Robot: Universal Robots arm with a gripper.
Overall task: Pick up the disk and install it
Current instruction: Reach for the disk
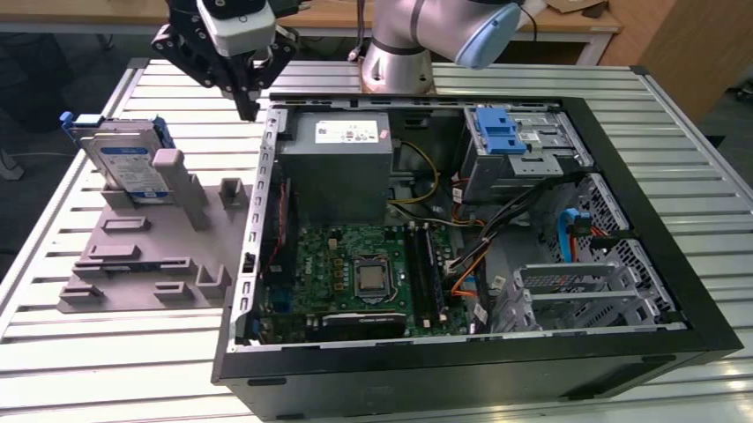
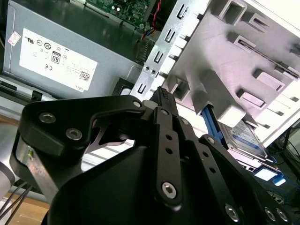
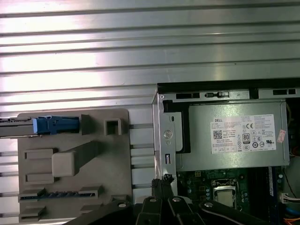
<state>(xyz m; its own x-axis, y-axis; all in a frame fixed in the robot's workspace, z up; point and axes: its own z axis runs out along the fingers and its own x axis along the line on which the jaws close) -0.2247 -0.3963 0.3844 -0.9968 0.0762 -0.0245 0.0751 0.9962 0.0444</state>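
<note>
My claw (image 1: 247,107) hangs pinched narrow and empty over the edge of the open computer case (image 1: 471,374), on the exterior view's left. The disk (image 1: 127,163) stands on edge in a grey holder (image 1: 130,273) on the bench (image 1: 118,370), beside the case.

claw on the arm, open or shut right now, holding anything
Claw: shut, holding nothing; the flat silver disk in its blue carrier sits apart in the grey plastic stand.
</note>
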